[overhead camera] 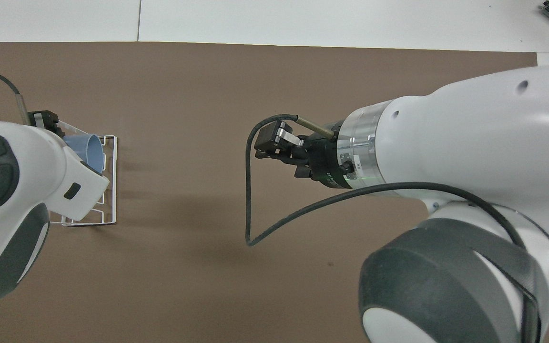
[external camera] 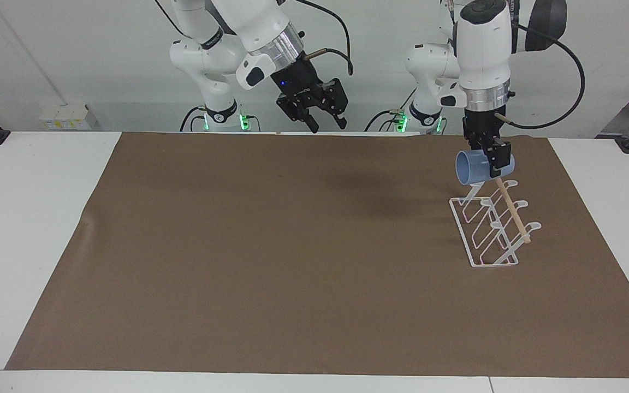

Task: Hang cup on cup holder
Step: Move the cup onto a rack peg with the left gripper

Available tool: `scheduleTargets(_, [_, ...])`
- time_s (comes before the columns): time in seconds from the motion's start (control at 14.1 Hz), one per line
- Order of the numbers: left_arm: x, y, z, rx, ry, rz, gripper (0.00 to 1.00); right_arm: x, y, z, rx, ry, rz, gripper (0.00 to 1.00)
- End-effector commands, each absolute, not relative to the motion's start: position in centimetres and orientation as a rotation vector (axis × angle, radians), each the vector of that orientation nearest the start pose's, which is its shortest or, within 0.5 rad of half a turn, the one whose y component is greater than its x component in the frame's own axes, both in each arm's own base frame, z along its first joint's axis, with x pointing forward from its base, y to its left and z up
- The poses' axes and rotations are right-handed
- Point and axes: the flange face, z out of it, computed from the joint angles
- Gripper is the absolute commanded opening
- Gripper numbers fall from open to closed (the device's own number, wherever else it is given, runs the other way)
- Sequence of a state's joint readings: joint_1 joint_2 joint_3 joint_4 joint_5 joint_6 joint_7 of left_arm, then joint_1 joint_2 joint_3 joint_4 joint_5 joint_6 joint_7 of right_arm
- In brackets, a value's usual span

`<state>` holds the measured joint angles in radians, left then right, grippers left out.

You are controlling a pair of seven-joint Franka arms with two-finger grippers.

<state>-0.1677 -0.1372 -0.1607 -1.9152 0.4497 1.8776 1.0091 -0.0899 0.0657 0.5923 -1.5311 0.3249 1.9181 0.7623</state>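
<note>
The right gripper (external camera: 326, 121) hangs in the air over the edge of the brown mat (external camera: 271, 256) nearest the robots, roughly midway along the table, with its fingers spread and nothing between them. This arm is moving. In the overhead view its casing fills much of the frame and hides the mat beneath it.

The left gripper (external camera: 496, 164) points down at a slant over the end of the cup holder (external camera: 492, 229) nearest the robots, pinching the cup (external camera: 474, 167) by its wall. The cup lies on its side in the air, its open rim turned toward the right arm's end of the table. It sits just above the nearest looped prongs. Contact between cup and prongs cannot be determined. The nearest end of the wooden dowel (external camera: 512, 213) is covered by the gripper in the facing view. In the overhead view the left arm's housing hides most of the rack and half of the cup (overhead camera: 86, 148).

The cup holder stands on the mat toward the left arm's end of the table. The mat covers most of the white table (external camera: 36, 218). A plain white wall (external camera: 74, 54) stands behind the arm bases.
</note>
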Motion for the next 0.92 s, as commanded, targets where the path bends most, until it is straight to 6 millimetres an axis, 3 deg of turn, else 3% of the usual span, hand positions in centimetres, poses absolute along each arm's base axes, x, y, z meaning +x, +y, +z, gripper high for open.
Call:
scheduleTargets(0.0, [52.8,-13.7,55.0,-1.943,1.735,0.194,0.00,52.6,28.8,64.8,-2.742,0.297,-0.161,0.73])
scheduleTargets(0.21, [54.8,-13.6,52.4,-1.786,1.713,0.355,0.00,53.2,27.2,64.3,-2.851,0.164,-0.229,0.73])
scheduleTargets(0.36, [54.5,-15.2,52.5,-1.755,1.724,0.368,0.00,53.7,25.9,64.2,-2.902,0.056,-0.262,0.73])
scheduleTargets(0.85, [54.8,-14.3,52.0,-1.739,1.707,0.390,0.00,55.2,21.7,63.7,-3.028,-0.347,-0.316,0.72])
